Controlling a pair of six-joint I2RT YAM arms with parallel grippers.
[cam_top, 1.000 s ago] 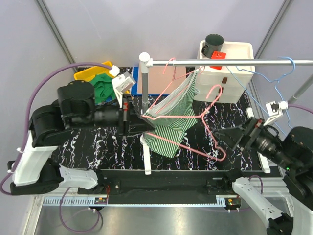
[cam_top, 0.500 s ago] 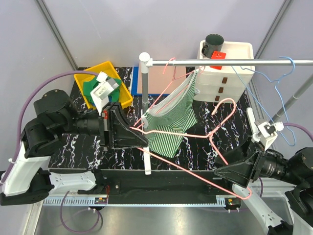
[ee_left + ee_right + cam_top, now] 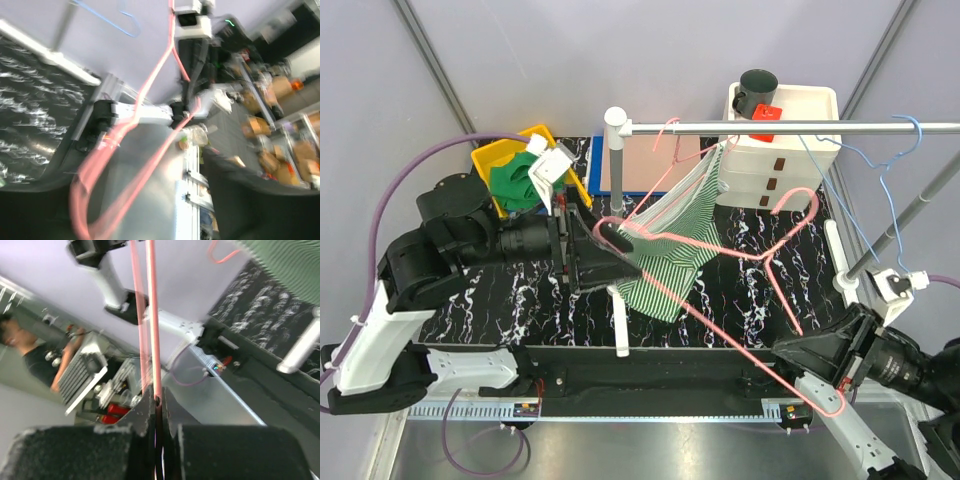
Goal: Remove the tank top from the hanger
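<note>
We see the tank top [image 3: 672, 268], a soft cloth with thin green and white stripes. It hangs between the two grippers, directly in front of the left gripper [image 3: 620, 262] and well apart from the right gripper [image 3: 807, 352]. Its upper part is stretched up toward the metal rail [image 3: 800, 127].

The pink hanger [image 3: 760, 256], a thin bent wire, crosses the cloth. One rounded corner sits at the left jaws, a long side runs down into the right jaws, and its hook stands free between the two.

The right jaws are pressed together on this wire; in the right wrist view it passes straight between the dark rough pads. The left jaws stand apart and do not grip, though the left wrist view is blurred.

A white round post [image 3: 616, 170] stands just beside the left jaws, at the left edge of the cloth. Beyond the right jaws there is a white drawer unit [image 3: 775, 160] with a black cup [image 3: 757, 88] and a small red piece [image 3: 765, 113] on top. A blue wire hanger [image 3: 867, 158] hangs on the rail. Behind the left jaws stands a yellow bin [image 3: 502, 153] with green cloth [image 3: 515, 182] inside. The table [image 3: 520, 300] is black with white marble veins.

Compared to half a second before, the right gripper is further back toward the near edge. The left gripper is closer to the cloth and the hanger corner is higher, while the tank top hangs at the same place.
</note>
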